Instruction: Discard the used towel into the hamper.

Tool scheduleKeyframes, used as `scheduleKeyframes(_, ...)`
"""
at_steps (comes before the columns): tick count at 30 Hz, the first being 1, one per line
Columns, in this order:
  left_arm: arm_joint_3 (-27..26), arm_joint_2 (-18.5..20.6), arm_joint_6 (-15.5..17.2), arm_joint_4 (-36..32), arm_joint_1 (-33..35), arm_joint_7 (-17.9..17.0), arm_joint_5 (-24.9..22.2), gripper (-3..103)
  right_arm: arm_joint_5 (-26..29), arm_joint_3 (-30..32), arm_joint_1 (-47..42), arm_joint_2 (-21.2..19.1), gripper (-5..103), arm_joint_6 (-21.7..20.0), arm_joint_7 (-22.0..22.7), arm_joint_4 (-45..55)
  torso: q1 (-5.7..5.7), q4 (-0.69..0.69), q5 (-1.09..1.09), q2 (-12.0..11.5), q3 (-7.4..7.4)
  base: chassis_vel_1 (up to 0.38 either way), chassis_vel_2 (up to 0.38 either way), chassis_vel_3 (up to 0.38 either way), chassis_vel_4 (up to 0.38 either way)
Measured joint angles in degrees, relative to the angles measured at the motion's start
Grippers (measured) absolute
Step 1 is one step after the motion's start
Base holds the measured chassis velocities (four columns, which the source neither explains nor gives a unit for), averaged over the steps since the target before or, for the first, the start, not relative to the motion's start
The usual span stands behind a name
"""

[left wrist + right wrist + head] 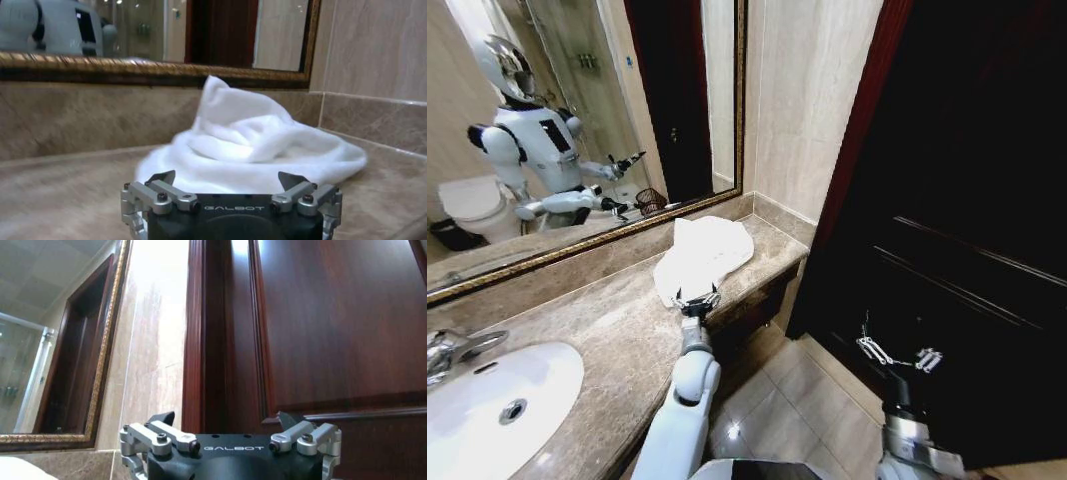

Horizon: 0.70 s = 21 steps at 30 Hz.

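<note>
My left gripper (697,299) hangs open just beside the white towel (704,256) on the counter (617,330) — my right gripper (897,352), open too, waits well apart by the dark door (957,180).

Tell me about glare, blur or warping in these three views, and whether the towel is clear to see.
Head view: wide-angle warping bends the mirror frame and door; the door side is very dark; the towel shows clearly past the left hand. Left wrist view: soft overall, the towel's folds partly washed out. Right wrist view: soft glare on the door above the right hand.
</note>
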Motion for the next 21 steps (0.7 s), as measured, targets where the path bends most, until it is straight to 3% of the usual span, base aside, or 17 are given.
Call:
scheduleKeyframes(1,0.0,0.0,0.0,0.0,0.0,0.0,0.0,100,0.0,0.0,0.0,0.0,100,0.0,0.0,0.0,0.0,0.0,0.0,0.0,0.0,0.0,0.0,0.0,0.0)
scheduleKeyframes(4,-1.9,4.8,1.5,-3.6,1.1,-0.1,-3.5,100,-0.2,-0.6,0.5,0.6,100,0.3,0.0,-0.9,0.0,0.0,0.0,0.0,0.0,0.0,0.0,0.0,0.0)
scheduleKeyframes(12,-2.6,10.0,3.6,-5.6,1.1,-0.4,-8.8,100,-0.2,-0.7,0.7,0.8,100,0.8,0.0,-1.7,0.0,0.0,-0.02,0.0,0.0,0.0,0.0,0.0,0.0)
scheduleKeyframes(17,-2.7,13.1,6.8,-5.5,-1.4,-1.1,-15.5,100,-0.5,-0.7,0.7,0.9,100,0.9,0.0,-2.1,0.0,0.0,-0.01,0.0,0.0,0.0,0.0,0.0,0.0)
scheduleKeyframes(21,-2.1,15.8,11.5,-4.6,-5.5,-1.8,-22.2,100,-0.8,-0.8,0.7,0.9,100,0.9,0.1,-2.3,0.0,-0.01,-0.01,0.0,0.0,0.0,0.0,0.0,0.0)
